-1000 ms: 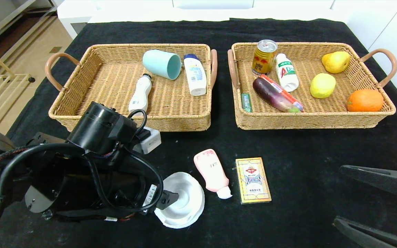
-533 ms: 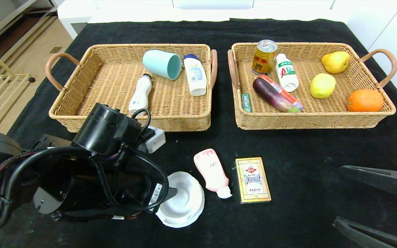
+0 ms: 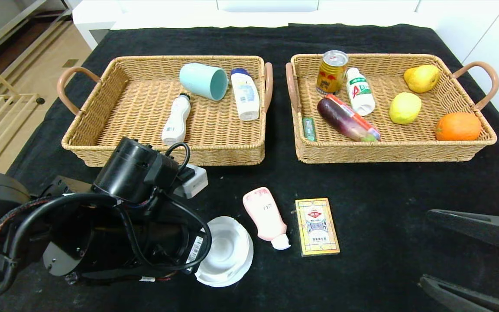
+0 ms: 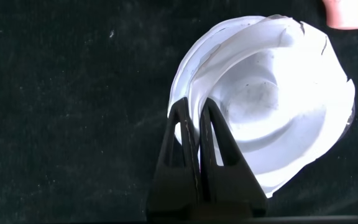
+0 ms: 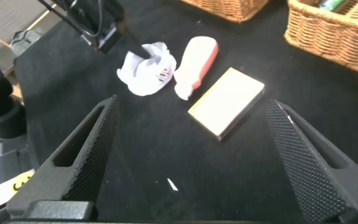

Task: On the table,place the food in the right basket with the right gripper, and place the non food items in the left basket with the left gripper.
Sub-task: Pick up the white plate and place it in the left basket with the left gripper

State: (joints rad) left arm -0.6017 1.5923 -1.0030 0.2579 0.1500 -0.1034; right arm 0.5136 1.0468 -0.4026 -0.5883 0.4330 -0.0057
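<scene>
A white bowl (image 3: 228, 251) (image 4: 278, 112) lies on the black cloth near the front. My left gripper (image 4: 196, 102) is shut on its rim, one finger inside and one outside; in the head view my left arm (image 3: 132, 208) hides the grip. A pink bottle (image 3: 267, 216) (image 5: 194, 62) and a yellow card box (image 3: 317, 226) (image 5: 227, 99) lie just right of the bowl. My right gripper (image 3: 426, 246) (image 5: 192, 106) hangs open and empty at the front right, facing the box. The left basket (image 3: 167, 156) and right basket (image 3: 383, 154) stand behind.
The left basket holds a teal cup (image 3: 204, 81) and two white bottles. The right basket holds a can (image 3: 332, 71), an eggplant (image 3: 345, 119), an orange (image 3: 458, 126) and other food. A white adapter (image 3: 193, 182) lies by my left arm, in front of the left basket.
My left gripper has closed from open onto the bowl's rim. The bowl has shifted slightly towards my left arm. The right arm has not moved.
</scene>
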